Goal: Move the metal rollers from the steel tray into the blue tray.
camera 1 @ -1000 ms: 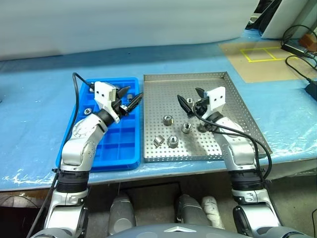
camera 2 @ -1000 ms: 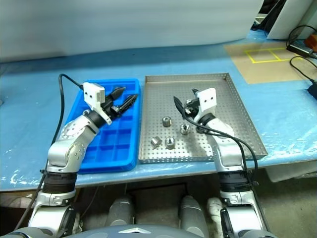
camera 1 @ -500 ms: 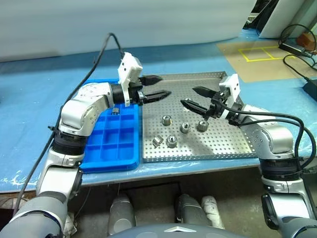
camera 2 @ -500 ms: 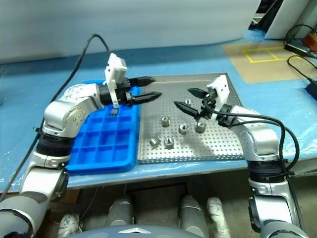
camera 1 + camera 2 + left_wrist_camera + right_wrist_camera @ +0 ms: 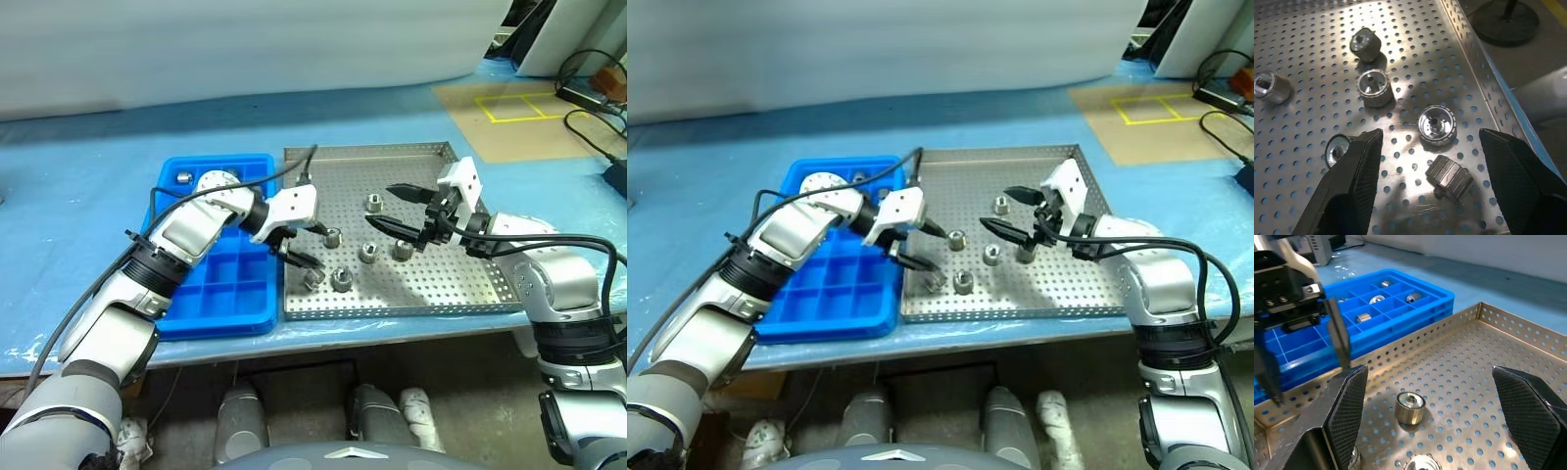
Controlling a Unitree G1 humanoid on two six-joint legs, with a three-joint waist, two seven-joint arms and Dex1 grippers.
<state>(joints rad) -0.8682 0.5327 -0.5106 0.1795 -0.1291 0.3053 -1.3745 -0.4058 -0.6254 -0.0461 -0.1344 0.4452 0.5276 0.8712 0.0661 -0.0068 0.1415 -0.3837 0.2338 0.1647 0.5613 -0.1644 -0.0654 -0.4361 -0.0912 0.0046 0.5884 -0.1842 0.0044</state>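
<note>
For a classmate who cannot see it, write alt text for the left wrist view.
Two black fingers of the left claw, spread open, hover over a perforated steel tray where six small shiny metal rollers lie loose. One roller lies on its side between the fingertips; another sits partly behind one finger. A blue-edged table and floor show past the tray's rim.

I find no writing, label, brand or number that I can read anywhere here. The one sign I can make out is a set of yellow tape lines (image 5: 516,106) forming squares on a brown sheet (image 5: 509,137) lying on the far right of the table (image 5: 88,196); it carries no letters or digits.
</note>
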